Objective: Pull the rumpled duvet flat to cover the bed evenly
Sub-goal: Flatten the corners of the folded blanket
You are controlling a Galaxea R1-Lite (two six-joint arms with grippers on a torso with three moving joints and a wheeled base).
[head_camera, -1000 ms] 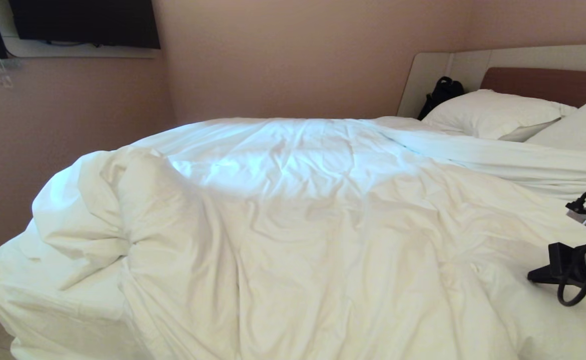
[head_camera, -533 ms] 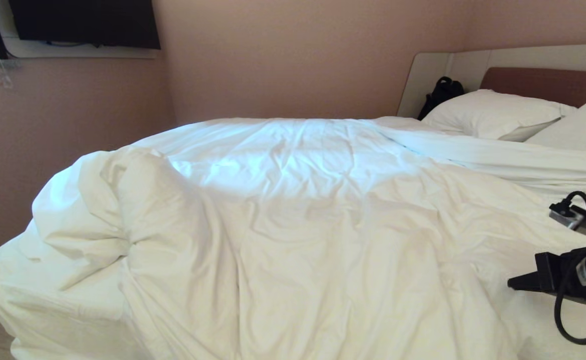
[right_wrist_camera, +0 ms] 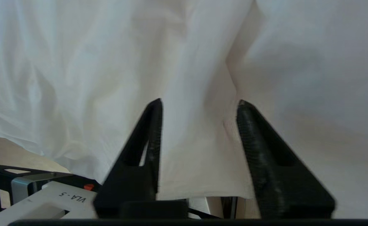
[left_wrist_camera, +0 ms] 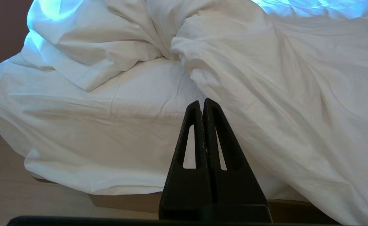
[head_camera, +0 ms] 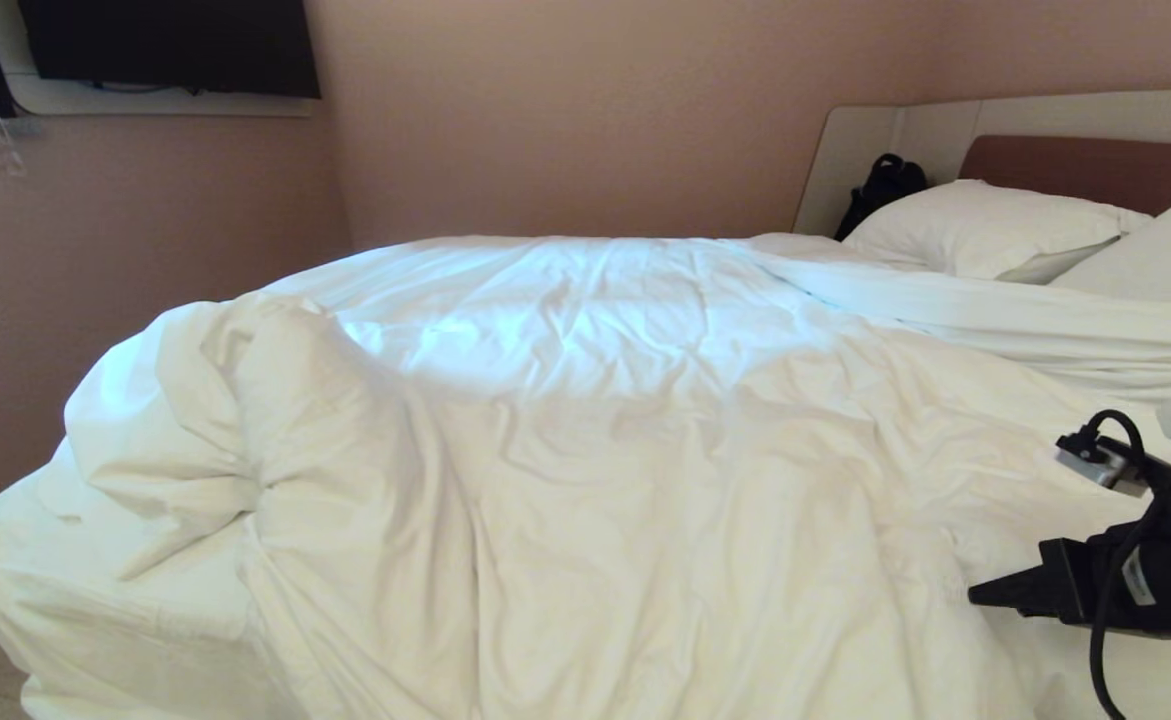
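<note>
Head view shows the duvet (head_camera: 645, 430) spread over most of the bed (head_camera: 1085, 165), creased all over and bunched into a thick rumpled fold at the left of the frame, where it rolls back on itself. Below that fold, in the lower left corner, a patch of the mattress sheet (head_camera: 65, 610) lies bare. Two pillows (head_camera: 985, 225) sit in the upper right, against the brown headboard, with a dark bag (head_camera: 883, 185) wedged beside them. A black screen (head_camera: 165, 45) hangs on the wall in the upper left.

The right gripper (head_camera: 985, 597) comes in from the lower right edge of the frame, low over the duvet. In the right wrist view its fingers (right_wrist_camera: 152, 125) stand apart with white cloth showing between them, gripping nothing.

In the left wrist view the left gripper (left_wrist_camera: 201, 105) has its fingers pressed together and empty, pointing at the bed's near edge, where the duvet hangs over the side beside the bare sheet.
</note>
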